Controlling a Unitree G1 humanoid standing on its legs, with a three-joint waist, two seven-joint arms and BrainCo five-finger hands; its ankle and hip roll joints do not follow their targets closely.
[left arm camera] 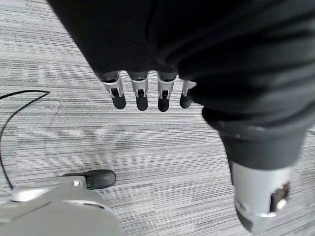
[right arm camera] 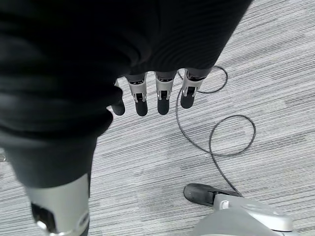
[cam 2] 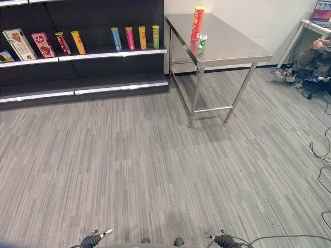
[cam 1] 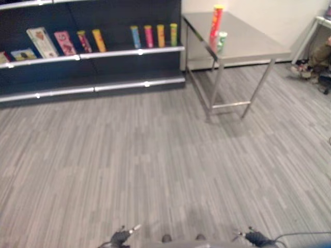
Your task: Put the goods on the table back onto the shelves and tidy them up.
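A wide stretch of grey striped floor (cam 2: pixel 155 175) lies open between the robot and the furniture. At the far side a dark shelf unit (cam 2: pixel 83 77) runs along the wall, its shelf edges trimmed in pale metal. Just beside its right end stands a steel table (cam 2: pixel 232 44), with its near corner and thin legs jutting toward the open floor.

The goods to be put back stand near the table's left edge: a tall red tube (cam 2: pixel 197 22) with a yellow cap, upright with its long axis vertical, and a short green-and-white can (cam 2: pixel 202 41), also upright, just in front of it. The two are close together; whether they touch cannot be told.

On the middle shelf a row of slim tubes (cam 2: pixel 133 37) stands upright toward the right end, two more tubes (cam 2: pixel 71 42) lean slightly further left, and two flat boxes (cam 2: pixel 28 44) rest tilted against the back. The shelf's left end is cut off by the frame, and a small item there is too partial to identify. At the far right a seated person (cam 2: pixel 310 59) is partly cut off beside a white desk (cam 2: pixel 316 26).

The left hand (left arm camera: pixel 142 93) hangs over bare floor with fingers straight and relaxed, holding nothing. The right hand (right arm camera: pixel 157 96) hangs the same way above the floor, fingers extended and empty. In the head views both hands show at the bottom edge, well apart from the table and shelves.
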